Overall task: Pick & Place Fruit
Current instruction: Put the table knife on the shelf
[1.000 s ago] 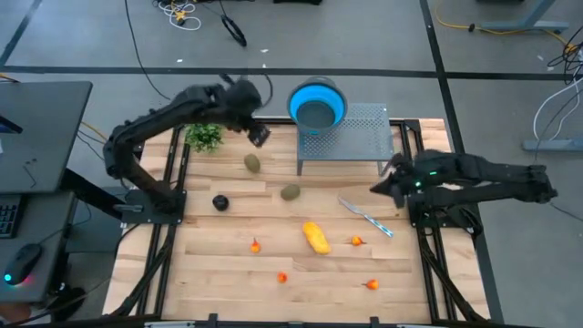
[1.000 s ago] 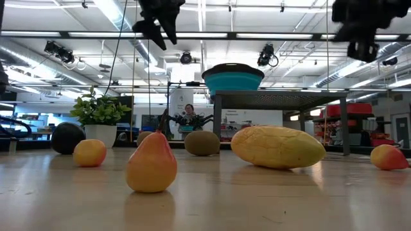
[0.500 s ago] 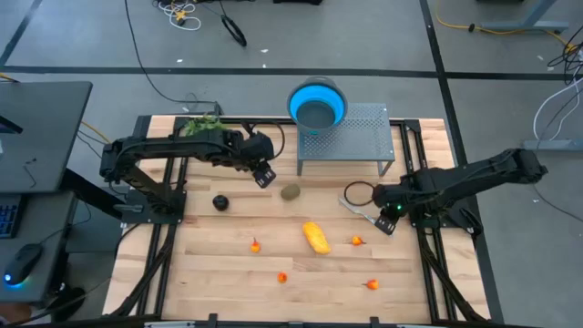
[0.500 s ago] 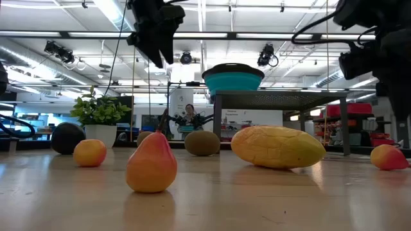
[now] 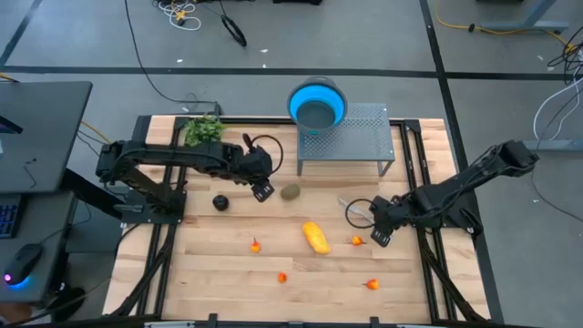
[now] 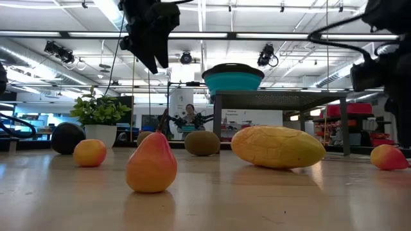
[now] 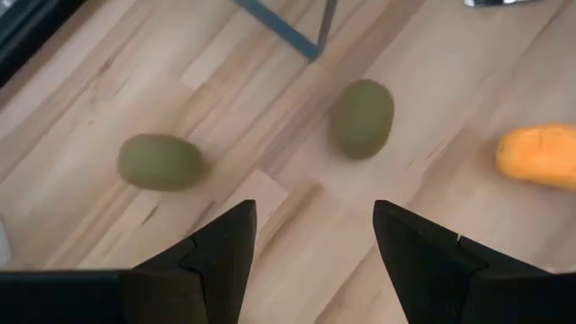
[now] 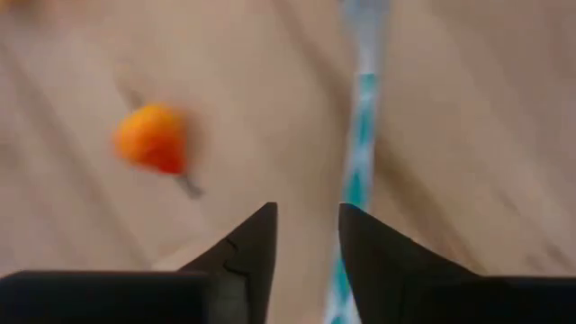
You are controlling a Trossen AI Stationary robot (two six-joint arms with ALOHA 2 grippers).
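Note:
Two brown-green ovals (image 7: 361,118) (image 7: 160,162) lie on the wooden table ahead of my open left gripper (image 7: 315,234), which hovers above them. In the high view that gripper (image 5: 262,189) is just left of one oval (image 5: 291,192), and the arm hides the other. The oblong yellow fruit (image 5: 316,237) and the dark round one (image 5: 219,202) rest on the table. My right gripper (image 5: 378,235) is open and low, just right of a tiny orange-red fruit (image 5: 357,241). Its wrist view shows that fruit (image 8: 153,139) to one side of the gripper (image 8: 308,234).
The slim knife (image 8: 360,153) lies under my right gripper. A blue bowl (image 5: 317,103) sits on a perforated metal stand (image 5: 360,137) at the far edge, with a green sprig (image 5: 203,130) to its left. More tiny orange-red fruit (image 5: 255,244) (image 5: 282,277) (image 5: 371,284) lie toward the near edge.
My left gripper came down from near the far edge toward the two ovals, moving nearer and slightly right. My right arm stretched out, and its gripper swung toward the near edge, dropping low over the knife beside the orange-red fruit. No fruit moved.

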